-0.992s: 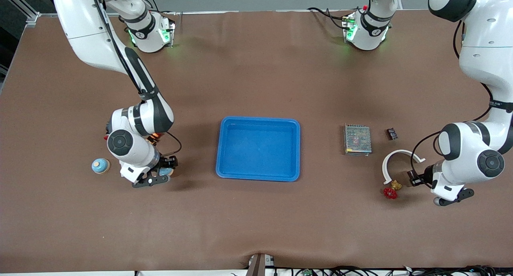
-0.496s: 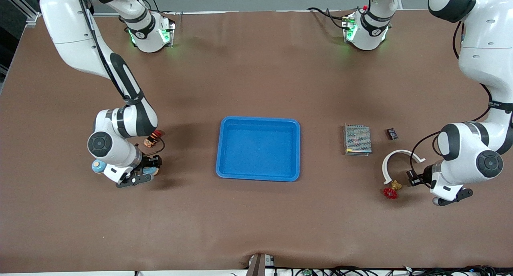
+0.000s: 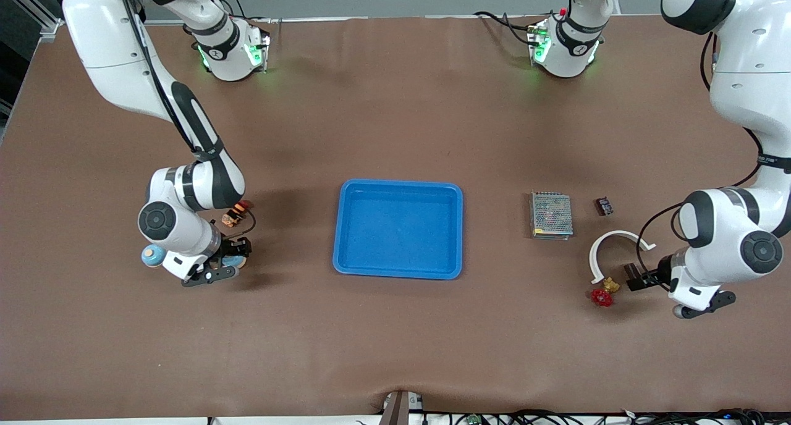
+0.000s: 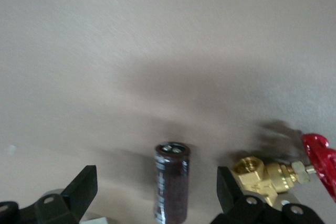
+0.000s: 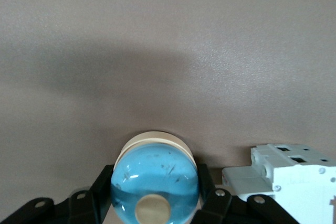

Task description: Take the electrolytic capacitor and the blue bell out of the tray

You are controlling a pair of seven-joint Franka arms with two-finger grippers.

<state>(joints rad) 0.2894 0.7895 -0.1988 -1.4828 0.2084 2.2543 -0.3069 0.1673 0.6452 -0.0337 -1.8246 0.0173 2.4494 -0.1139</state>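
Left gripper low over brown tabletop, fingers spread wide, dark cylindrical capacitor lying loose between them; brass valve with red handwheel just outside one finger. Right gripper fingers pinching round blue-domed bell with tan base; white plastic breaker block just beside one finger.

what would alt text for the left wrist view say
A dark cylindrical capacitor lies on the brown table, loose between the wide-open black fingers of the left gripper. Beside it sits a brass valve with a red handwheel.
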